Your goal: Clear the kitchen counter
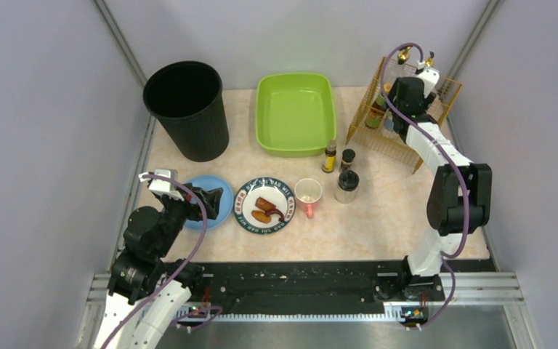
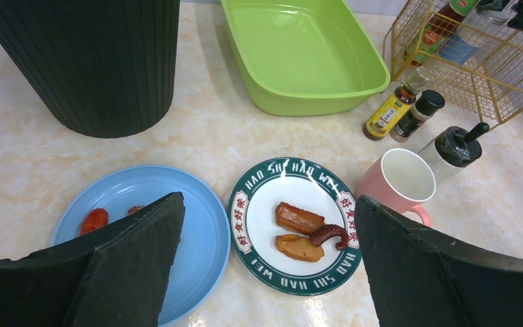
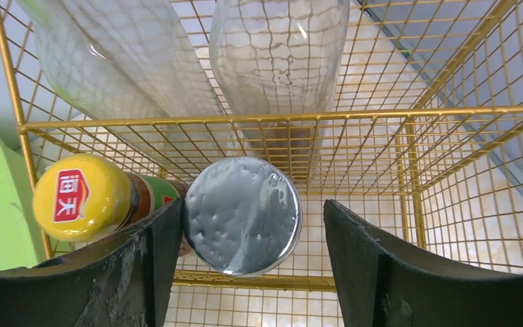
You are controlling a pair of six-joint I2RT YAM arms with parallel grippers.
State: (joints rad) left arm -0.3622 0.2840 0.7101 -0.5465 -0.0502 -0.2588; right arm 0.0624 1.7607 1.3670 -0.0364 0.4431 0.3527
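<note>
On the near-left bench (image 1: pixel 378 218), seen from above, the left fingers (image 1: pixel 214 198) are hovering over a blue plate (image 1: pixel 203 182). The right arm (image 1: pixel 450 196) is reaching into a gold wire rack (image 1: pixel 367 109) at the far right.

In the left wrist view, the fingers are standing wide open and gripping nothing. A green-rimmed plate (image 2: pixel 272 197) of food is lying on the bench between them, and a pink mug (image 2: pixel 395 180) is sitting just past the right-hand tip.

In the right wrist view, the right fingers (image 3: pixel 156 252) are standing apart around a silver lid (image 3: pixel 242 214) inside the rack. One finger is touching the lid while the other is standing clear. A yellow-capped bottle (image 3: pixel 82 197) is leaning just outside the touching finger.
</note>
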